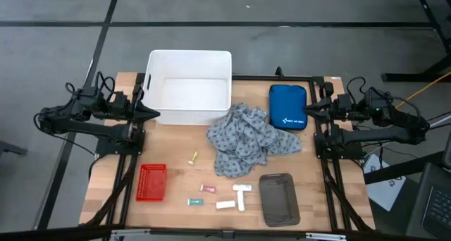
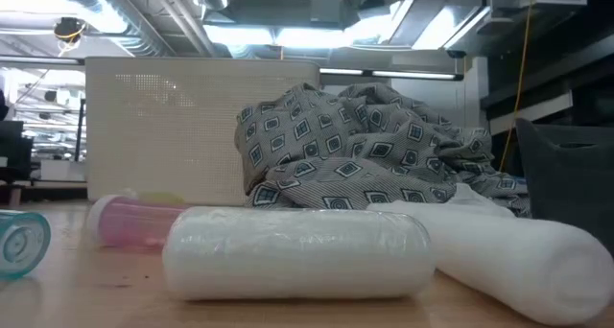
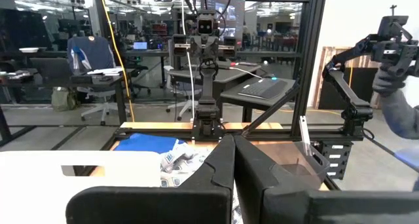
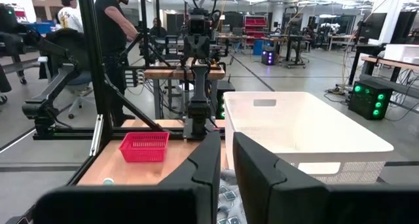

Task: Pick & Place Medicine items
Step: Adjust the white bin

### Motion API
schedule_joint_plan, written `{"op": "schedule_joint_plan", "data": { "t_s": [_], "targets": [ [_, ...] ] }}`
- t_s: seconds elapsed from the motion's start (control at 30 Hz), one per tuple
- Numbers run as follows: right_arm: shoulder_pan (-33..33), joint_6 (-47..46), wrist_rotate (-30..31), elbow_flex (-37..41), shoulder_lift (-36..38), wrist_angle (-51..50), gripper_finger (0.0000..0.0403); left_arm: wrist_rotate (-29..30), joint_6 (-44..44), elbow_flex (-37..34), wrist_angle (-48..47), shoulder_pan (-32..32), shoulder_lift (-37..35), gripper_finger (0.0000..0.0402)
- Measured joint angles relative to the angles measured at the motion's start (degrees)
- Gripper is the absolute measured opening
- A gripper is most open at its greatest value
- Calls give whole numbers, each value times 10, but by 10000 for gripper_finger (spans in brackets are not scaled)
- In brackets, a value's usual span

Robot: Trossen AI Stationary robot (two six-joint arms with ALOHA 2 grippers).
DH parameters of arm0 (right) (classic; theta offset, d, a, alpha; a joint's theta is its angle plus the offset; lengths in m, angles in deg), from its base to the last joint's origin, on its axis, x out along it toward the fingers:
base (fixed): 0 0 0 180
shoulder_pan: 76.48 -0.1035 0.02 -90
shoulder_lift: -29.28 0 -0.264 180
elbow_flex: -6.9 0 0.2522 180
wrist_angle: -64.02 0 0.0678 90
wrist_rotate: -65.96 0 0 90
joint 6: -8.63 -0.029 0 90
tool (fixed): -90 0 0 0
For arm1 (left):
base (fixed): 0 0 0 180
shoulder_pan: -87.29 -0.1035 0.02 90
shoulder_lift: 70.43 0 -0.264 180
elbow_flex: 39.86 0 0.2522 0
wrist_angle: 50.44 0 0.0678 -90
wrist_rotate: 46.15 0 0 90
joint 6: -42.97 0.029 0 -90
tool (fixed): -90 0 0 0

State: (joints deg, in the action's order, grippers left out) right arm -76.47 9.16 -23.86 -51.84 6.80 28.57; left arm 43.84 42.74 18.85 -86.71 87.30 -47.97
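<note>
While both arms are at the desk's (image 1: 176, 213) far corners, the left pincer (image 1: 151, 114) is sitting with its fingers together beside the white bin (image 1: 189, 87), and the right pincer (image 1: 310, 112) is moving with fingers slightly apart beside the blue pouch (image 1: 287, 106).

Six medicine items are lying loose on the near half of the desk: one yellow tube (image 1: 192, 157) just off the grey cloth (image 1: 250, 137), one pink tube (image 1: 207, 189), one teal tube (image 1: 194, 201), and three white pieces, namely a roll (image 1: 225, 205), a packet (image 1: 242, 188) and a tube (image 1: 241, 201). They are grouped between one red basket (image 1: 152, 182) and one grey tray (image 1: 279, 198), with none inside either.

In the low view, the white roll (image 2: 297, 253) is lying nearest, with the pink tube (image 2: 139, 222) behind it.
</note>
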Motion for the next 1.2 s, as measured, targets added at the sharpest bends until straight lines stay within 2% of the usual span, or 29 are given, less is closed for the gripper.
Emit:
{"op": "schedule_joint_plan", "data": {
  "t_s": [0.23,0.3,0.37,0.5,0.67,0.83,1.07,1.2],
  "targets": [
    [0,2,26,0,-11,76,46,0,0,0,0,0,0,6],
    [0,2,51,0,-12,93,46,0,0,0,0,0,0,6],
    [0,1,78,0,-15,96,45,0,0,0,0,0,0,6],
    [0,1,86,0,-21,96,45,5,3,0,5,0,0,6],
    [0,-19,87,0,-33,99,45,45,73,0,45,0,1,6],
    [0,-44,169,0,-58,106,45,70,66,0,82,0,3,6],
    [0,33,217,0,-103,120,45,45,12,0,91,0,4,6],
    [0,82,213,0,-129,146,45,44,16,0,91,0,4,6]
  ]
}}
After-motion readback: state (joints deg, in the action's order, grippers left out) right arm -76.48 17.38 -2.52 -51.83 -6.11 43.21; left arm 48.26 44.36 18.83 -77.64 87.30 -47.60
